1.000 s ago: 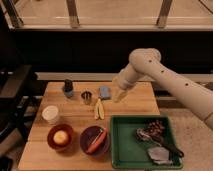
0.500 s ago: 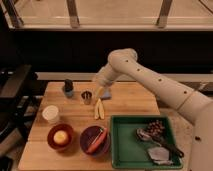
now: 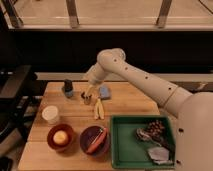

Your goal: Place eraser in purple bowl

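Gripper (image 3: 89,93), its state impossible to tell, hangs over metal cup (image 3: 86,99) near eraser (image 3: 67,87).

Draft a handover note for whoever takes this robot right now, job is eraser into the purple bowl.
Hand: at the back of the table beside the small metal cup, right of the eraser, not on it.
Eraser: upright, back left of the table.
Purple bowl: front centre, something orange-red inside.
Done: nothing yet.
Left: grasp the eraser, carry it to the bowl, release.
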You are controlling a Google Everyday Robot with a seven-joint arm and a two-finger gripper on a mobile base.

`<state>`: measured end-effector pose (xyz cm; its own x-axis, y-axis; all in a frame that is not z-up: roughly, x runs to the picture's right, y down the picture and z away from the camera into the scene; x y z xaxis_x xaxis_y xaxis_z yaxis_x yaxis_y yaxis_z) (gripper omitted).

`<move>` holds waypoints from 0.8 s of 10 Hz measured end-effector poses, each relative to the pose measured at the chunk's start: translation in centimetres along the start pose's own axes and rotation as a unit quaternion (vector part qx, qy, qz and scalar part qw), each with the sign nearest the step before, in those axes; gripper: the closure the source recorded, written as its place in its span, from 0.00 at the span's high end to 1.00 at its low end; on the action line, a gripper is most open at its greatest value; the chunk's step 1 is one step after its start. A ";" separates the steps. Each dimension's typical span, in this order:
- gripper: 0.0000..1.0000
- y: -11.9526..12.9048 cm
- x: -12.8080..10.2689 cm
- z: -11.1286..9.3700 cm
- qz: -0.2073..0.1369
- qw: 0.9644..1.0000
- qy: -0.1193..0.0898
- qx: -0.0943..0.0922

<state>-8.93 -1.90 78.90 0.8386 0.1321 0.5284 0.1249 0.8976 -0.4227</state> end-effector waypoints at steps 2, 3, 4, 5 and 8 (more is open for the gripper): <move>0.65 -0.1 -0.1 0.0 0.000 1.000 -0.002 0.002; 0.65 -0.3 -0.1 0.4 0.005 1.000 -0.013 0.007; 0.65 -1.3 -0.1 1.5 0.013 0.999 -0.040 0.014; 0.65 -2.4 -0.1 2.5 0.020 0.998 -0.060 0.019; 0.65 -5.9 -1.0 5.4 0.029 0.994 -0.102 0.033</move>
<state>-13.36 -5.03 84.84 0.7180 0.2610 0.6452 0.0384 0.9108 -0.4111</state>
